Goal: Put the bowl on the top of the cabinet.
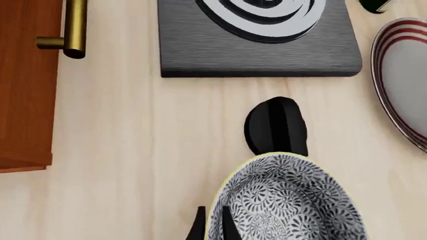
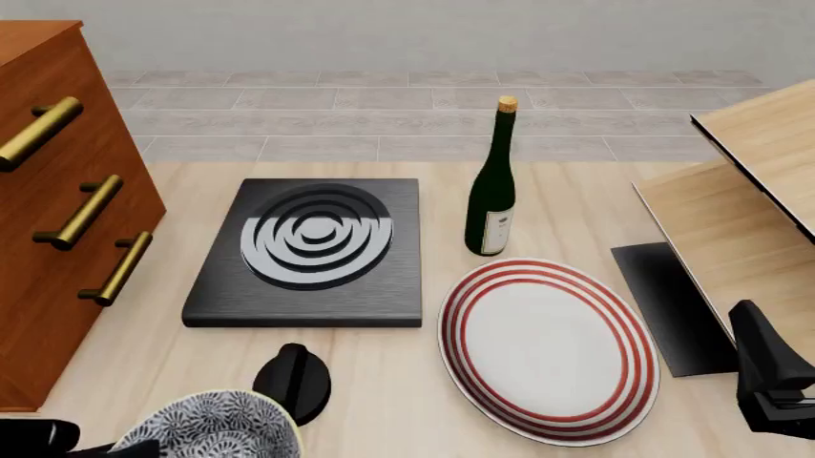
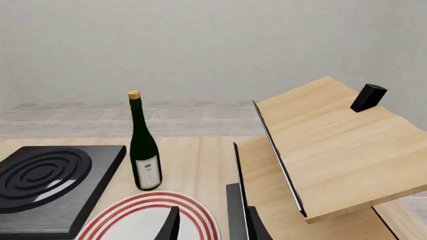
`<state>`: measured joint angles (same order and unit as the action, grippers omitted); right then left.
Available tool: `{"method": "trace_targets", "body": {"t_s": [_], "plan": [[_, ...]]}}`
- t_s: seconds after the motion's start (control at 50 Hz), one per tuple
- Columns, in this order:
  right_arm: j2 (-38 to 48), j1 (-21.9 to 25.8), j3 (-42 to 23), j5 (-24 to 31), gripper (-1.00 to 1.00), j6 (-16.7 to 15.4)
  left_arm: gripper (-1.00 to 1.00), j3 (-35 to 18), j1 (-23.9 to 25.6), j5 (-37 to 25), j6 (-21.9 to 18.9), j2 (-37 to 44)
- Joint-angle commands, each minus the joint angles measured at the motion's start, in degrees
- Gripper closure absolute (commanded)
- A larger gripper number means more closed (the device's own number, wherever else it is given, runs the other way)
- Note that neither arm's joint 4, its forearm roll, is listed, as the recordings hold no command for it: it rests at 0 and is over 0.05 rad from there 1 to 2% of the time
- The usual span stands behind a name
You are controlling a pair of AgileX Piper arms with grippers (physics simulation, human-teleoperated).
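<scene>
The floral bowl (image 2: 214, 426) is sitting at the table's near-left edge, its rim pinched between the left gripper (image 1: 212, 226) fingers. The reddish-brown cabinet (image 2: 57, 205) is standing just left. The right gripper (image 3: 207, 225) is hanging parted and empty beside the red-ringed plate (image 2: 548, 348).

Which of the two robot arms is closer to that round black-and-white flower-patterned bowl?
Left. The left gripper has the round black-and-white floral bowl right between its fingers, one on each side of the rim. The right gripper sits at the near right, to the right of the white red-ringed plate.
</scene>
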<state>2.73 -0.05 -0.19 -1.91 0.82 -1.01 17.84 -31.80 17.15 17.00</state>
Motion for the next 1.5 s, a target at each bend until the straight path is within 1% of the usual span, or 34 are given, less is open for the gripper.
{"method": "trace_targets", "body": {"t_s": [0.02, 0.16, 0.24, 0.28, 0.44, 0.54, 0.56, 0.66, 0.76, 0.86, 0.94, 1.02, 1.2, 1.3, 1.5], "plan": [[0.0, 0.1, 0.0, 0.0, -1.00, 0.0, 1.00, -3.0, 0.3, -1.7, -2.2, -1.5], [0.0, 0.0, 0.0, 0.0, -1.00, 0.0, 1.00, -10.6, 0.6, -4.3, -4.8, -1.3], [0.0, 0.0, 0.0, 0.0, -1.00, 0.0, 1.00, -17.1, -0.5, -5.6, -6.6, -0.8], [0.0, 0.0, 0.0, 0.0, -1.00, 0.0, 1.00, -19.3, -0.5, -5.7, -7.0, -0.4], [0.0, 0.0, 0.0, 0.0, -1.00, 0.0, 1.00, -25.9, 0.4, -3.8, -5.7, 1.3], [0.0, 0.0, 0.0, 0.0, -1.00, 0.0, 1.00, -27.5, 0.5, -1.9, -5.1, 2.8], [0.0, 0.0, 0.0, 0.0, -1.00, 0.0, 1.00, -27.8, -0.1, -0.2, -4.8, 3.9], [0.0, 0.0, 0.0, 0.0, -1.00, 0.0, 1.00, -29.0, -0.4, 2.8, -4.0, 6.3], [0.0, 0.0, 0.0, 0.0, -1.00, 0.0, 1.00, -30.3, 0.6, 7.5, -2.4, 10.0], [0.0, 0.0, 0.0, 0.0, -1.00, 0.0, 1.00, -31.7, 1.7, 12.0, -3.3, 13.6], [0.0, 0.0, 0.0, 0.0, -1.00, 0.0, 1.00, -33.1, 3.7, 15.7, -3.9, 16.4], [0.0, 0.0, 0.0, 0.0, -1.00, 0.0, 1.00, -33.9, 4.1, 18.5, -3.9, 19.3], [0.0, 0.0, 0.0, 0.0, -1.00, 0.0, 1.00, -35.3, 4.7, 21.7, -3.1, 22.4], [0.0, 0.0, 0.0, 0.0, -1.00, 0.0, 1.00, -37.5, 4.7, 22.6, -4.5, 24.6], [0.0, 0.0, 0.0, 0.0, -1.00, 0.0, 1.00, -39.9, 3.9, 25.4, -3.2, 29.5]]}}
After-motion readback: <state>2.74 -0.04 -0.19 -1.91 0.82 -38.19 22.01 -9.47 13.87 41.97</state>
